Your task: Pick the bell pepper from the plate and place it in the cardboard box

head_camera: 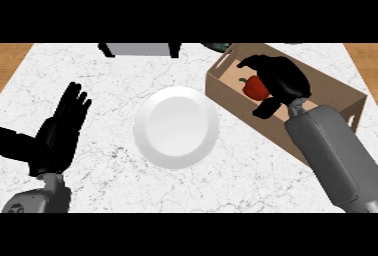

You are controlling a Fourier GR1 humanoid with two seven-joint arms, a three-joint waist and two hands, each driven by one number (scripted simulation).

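The counter (111, 75) is white marble with grey veins, and bare wood shows beyond its left and right edges. At its far edge stands a grey thing (140, 49) with dark sides, cut off by the view, and a dark round thing (216, 47) sits just behind the box, too hidden to name.

The box (336, 92) lies on the right, open at the top and set at a slant. Over it hangs the right hand (284, 80), its grey forearm crossing the near wall. The fingers hover beside the pepper (255, 87), which is red and inside the box; whether it rests on the floor cannot be told.

The plate (177, 127), white and round, lies mid-counter, just left of the box, with nothing on it.

The left hand (60, 127) rests at the left, fingers straight and up.
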